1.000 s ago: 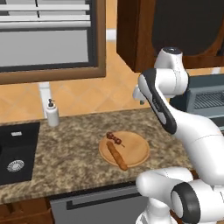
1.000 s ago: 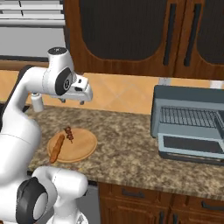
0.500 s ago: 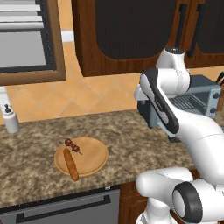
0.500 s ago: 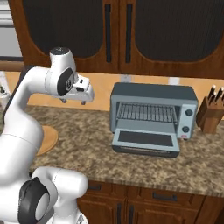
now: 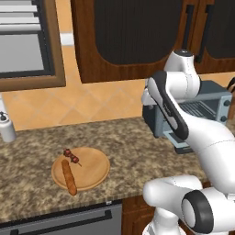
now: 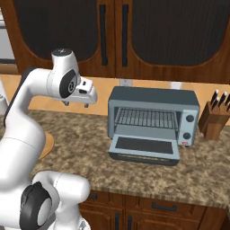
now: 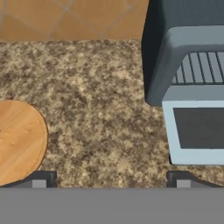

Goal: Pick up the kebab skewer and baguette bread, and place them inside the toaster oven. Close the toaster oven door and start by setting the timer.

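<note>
The jaws [image 7: 111, 178] stand wide apart and hold nothing, their two dark tips showing at the near edge of the hand view with bare speckled granite between them. They hang in the air above the surface [image 7: 100, 109], touching neither the food nor the oven. Just right of them sits the toaster oven [image 6: 152, 117], a boxy blue-grey unit with its wire rack exposed and two knobs on its right side. The toaster oven door [image 6: 143, 146] is dropped down flat toward the near edge, its dark glass facing up. To the left of the jaws, well apart from the oven, a round wooden plate [image 5: 94, 172] rests on the surface. The baguette bread [image 5: 69, 177] lies on the plate's left part, running from far to near, with its near end at the plate's rim. The kebab skewer [image 5: 71, 156] lies just beside the bread's far end, at the far left of the plate. A knife block [image 6: 214, 118] stands to the right of the oven, and a white bottle [image 5: 6, 127] stands at the far left by the tiled wall.
</note>
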You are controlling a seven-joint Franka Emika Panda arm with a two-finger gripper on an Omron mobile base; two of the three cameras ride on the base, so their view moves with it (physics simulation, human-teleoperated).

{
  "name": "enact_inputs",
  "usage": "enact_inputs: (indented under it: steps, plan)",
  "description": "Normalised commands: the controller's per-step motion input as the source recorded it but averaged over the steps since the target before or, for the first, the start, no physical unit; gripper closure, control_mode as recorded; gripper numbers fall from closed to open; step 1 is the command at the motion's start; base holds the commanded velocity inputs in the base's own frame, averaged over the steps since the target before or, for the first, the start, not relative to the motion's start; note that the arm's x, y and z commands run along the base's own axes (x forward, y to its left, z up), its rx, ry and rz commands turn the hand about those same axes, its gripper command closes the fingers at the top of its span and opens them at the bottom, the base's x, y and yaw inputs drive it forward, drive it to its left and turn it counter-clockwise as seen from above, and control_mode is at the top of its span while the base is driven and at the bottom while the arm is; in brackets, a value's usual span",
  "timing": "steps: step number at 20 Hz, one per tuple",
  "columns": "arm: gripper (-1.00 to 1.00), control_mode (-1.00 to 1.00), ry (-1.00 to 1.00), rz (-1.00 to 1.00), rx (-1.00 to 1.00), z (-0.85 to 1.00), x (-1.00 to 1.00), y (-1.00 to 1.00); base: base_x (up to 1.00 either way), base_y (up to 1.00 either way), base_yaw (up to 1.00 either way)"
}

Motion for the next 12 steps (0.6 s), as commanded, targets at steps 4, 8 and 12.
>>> enact_inputs:
  steps: [4, 8, 12]
  plan:
    - [-1.0, 1.0, 0.0, 0.0, 0.0, 0.0, 0.0, 0.0, 0.15, 0.0, 0.02]
    - [-1.0, 1.0, 0.0, 0.0, 0.0, 0.0, 0.0, 0.0, 0.0, 0.0, 0.0]
    - [-1.0, -1.0, -0.01, 0.0, 0.0, 0.0, -0.16, 0.0, 0.0, 0.0, 0.0]
